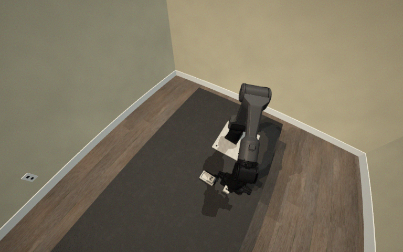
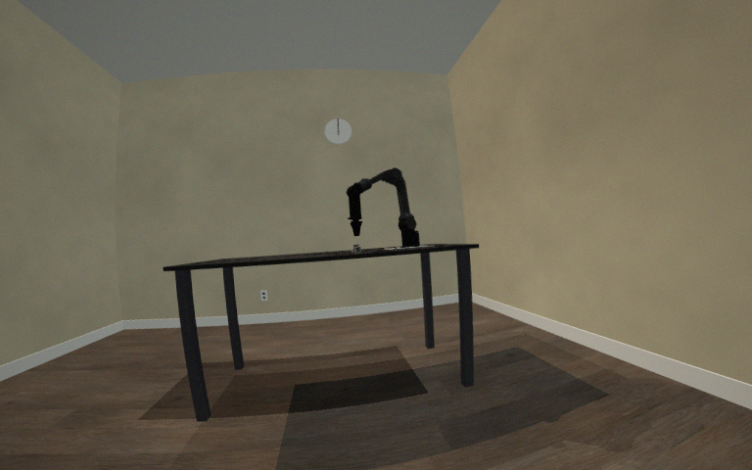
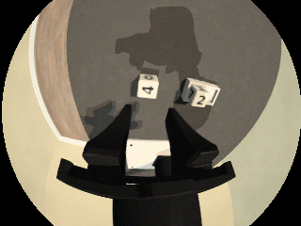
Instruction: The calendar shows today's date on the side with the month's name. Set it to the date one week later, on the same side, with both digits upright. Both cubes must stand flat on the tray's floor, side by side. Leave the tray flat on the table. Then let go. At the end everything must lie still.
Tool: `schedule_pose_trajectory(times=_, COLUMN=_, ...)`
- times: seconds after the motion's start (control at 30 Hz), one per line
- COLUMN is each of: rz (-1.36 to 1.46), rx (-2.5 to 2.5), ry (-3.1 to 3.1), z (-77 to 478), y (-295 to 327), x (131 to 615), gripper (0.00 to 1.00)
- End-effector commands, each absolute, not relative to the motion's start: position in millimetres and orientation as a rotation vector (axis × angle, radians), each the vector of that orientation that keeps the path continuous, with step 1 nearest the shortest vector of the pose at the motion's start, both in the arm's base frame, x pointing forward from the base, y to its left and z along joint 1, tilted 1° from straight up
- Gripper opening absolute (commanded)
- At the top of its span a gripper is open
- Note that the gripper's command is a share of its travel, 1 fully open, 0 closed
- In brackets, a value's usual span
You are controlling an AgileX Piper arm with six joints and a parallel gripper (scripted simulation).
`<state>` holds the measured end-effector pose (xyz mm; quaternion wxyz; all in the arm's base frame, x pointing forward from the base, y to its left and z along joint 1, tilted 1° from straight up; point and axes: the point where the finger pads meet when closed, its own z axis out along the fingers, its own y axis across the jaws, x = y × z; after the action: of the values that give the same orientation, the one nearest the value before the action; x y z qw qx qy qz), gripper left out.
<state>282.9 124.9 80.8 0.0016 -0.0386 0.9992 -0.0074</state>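
A white cube (image 3: 147, 85) (image 1: 226, 189) with a 4 on top stands on the dark table top, outside the tray. It also shows as a small speck in the exterior view (image 2: 356, 248). The small pale tray (image 1: 202, 177) (image 3: 186, 88) lies just beside it and holds the other cube (image 1: 211, 178) (image 3: 201, 98), which shows a 2. My gripper (image 3: 149, 112) (image 2: 355, 226) hangs well above the 4 cube. Its fingers are open and nothing is between them. In the top view the arm's wrist (image 1: 245, 175) hides the fingers.
A white plate (image 1: 221, 142) lies under the arm's base at the back of the dark table (image 1: 142, 184) (image 2: 265, 258). The table's right edge runs close to the arm. Wooden floor and walls surround the table.
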Motion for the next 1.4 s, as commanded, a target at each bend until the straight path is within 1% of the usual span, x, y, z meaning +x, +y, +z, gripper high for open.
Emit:
schedule_pose_trajectory(times=0.0, rz=-0.018, rx=-0.123, ry=3.132, z=90.1, y=125.8, x=283.5, gripper=0.59)
schedule_pose_trajectory(times=0.33, rz=-0.020, rx=-0.123, ry=3.134, z=100.1, y=125.8, x=283.2, gripper=0.59)
schedule_pose_trajectory(times=0.37, rz=-0.020, rx=-0.123, ry=3.135, z=99.9, y=125.7, x=283.0, gripper=1.00)
schedule_pose_trajectory(times=1.03, rz=-0.020, rx=-0.122, ry=3.134, z=99.9, y=124.3, x=283.2, gripper=1.00)
schedule_pose_trajectory(times=1.1, rz=-0.020, rx=-0.123, ry=3.134, z=99.9, y=106.3, x=286.3, gripper=1.00)
schedule_pose_trajectory(times=1.23, rz=-0.021, rx=-0.123, ry=3.133, z=99.8, y=43.3, x=289.1, gripper=1.00)
schedule_pose_trajectory(times=1.37, rz=-0.021, rx=-0.124, ry=3.135, z=99.4, y=37.2, x=289.6, gripper=1.00)
